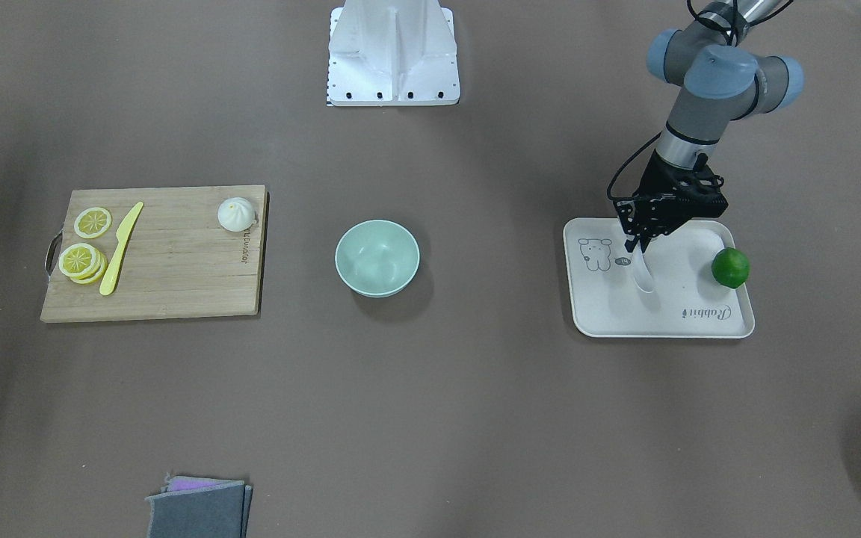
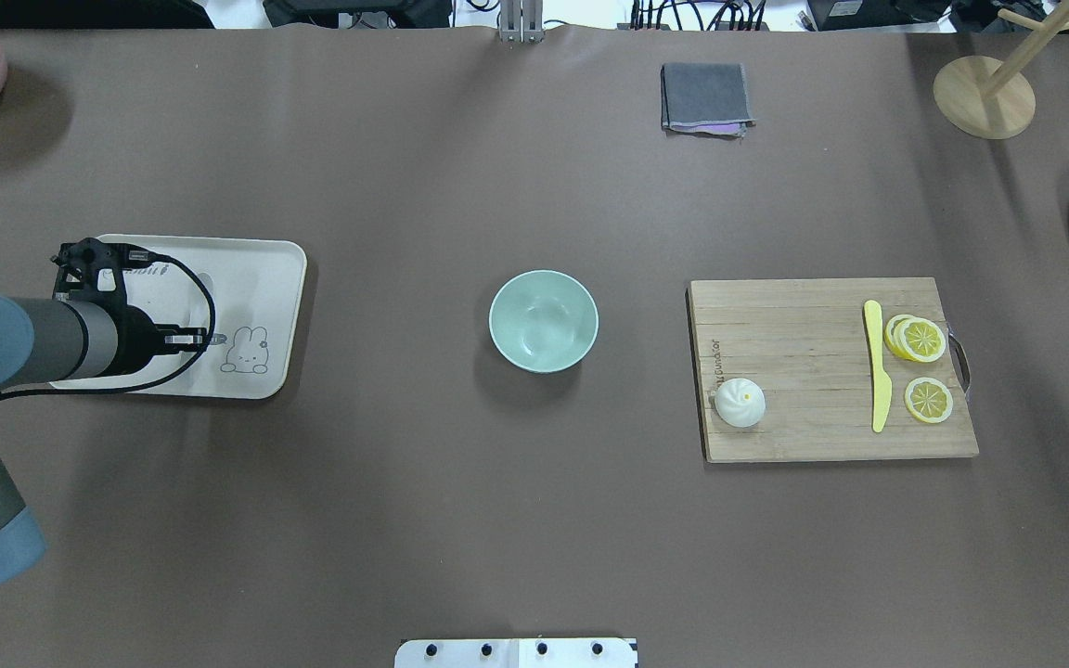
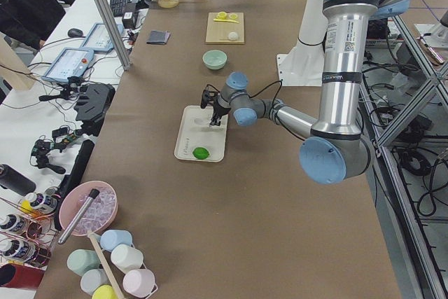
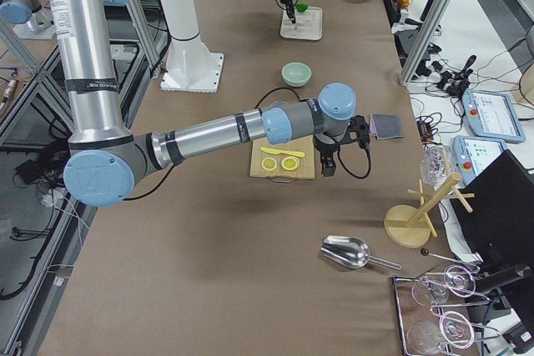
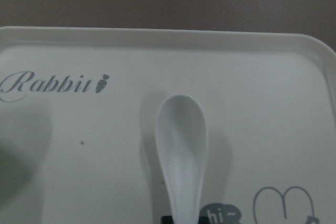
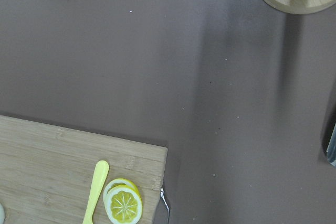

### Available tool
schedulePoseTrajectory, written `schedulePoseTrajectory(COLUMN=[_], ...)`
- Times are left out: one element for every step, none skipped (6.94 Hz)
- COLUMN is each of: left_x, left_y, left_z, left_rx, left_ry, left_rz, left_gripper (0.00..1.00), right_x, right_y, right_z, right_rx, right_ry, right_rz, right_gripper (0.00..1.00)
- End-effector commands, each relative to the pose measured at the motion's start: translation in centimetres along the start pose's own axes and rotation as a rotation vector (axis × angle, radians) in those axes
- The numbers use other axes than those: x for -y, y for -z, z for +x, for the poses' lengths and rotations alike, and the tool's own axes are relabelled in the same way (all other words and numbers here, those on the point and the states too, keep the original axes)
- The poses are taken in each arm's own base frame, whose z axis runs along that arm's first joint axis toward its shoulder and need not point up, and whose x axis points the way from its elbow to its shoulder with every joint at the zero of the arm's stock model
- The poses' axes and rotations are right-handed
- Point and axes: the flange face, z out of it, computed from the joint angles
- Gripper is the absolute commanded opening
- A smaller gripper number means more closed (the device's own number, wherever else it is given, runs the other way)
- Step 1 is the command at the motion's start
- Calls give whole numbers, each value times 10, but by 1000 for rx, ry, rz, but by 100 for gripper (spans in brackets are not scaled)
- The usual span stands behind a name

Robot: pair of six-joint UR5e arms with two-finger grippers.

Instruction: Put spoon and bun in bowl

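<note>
Just above the white rabbit-print tray [image 1: 670,317], the left hand [image 1: 638,245] grips the handle of the small white soup spoon [image 1: 644,275], its scoop pointing away from the robot.

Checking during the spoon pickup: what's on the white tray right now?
The spoon hangs just above the middle of the tray, with a lime at its edge. The left gripper covers the spoon's handle end, and has it gripped.
</note>
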Motion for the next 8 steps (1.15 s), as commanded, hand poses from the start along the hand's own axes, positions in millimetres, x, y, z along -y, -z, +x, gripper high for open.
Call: schedulePoseTrajectory(left_x=[79, 112, 137, 154, 155, 152, 150, 149], left_y=[56, 66, 75, 86, 86, 74, 63, 53], left_z=[12, 60, 108, 144, 167, 187, 213, 233], left_rx=[-122, -116, -91, -105, -115, -102, -101, -103], left_ry=[67, 85, 111, 157, 172, 164, 164, 174], left_rz=[6, 5, 0, 15, 6, 36, 48, 45], left_gripper=[0, 0, 0, 0, 0, 0, 0, 0], right_x=[20, 3, -13, -31, -53, -78, -96, -107], right_y=[-10, -41, -73, -105, -139, -177, -200, -207], right_z=[-109, -178, -224, -258, -294, -326, -347, -356], right_rx=[-43, -102, -79, -33, -21, -54, -68, -65], right_ry=[16, -27, -19, -85, -119, -111, -103, -122], right_rz=[33, 46, 49, 61, 64, 74, 71, 57], right_gripper=[100, 100, 100, 100, 100, 100, 100, 100])
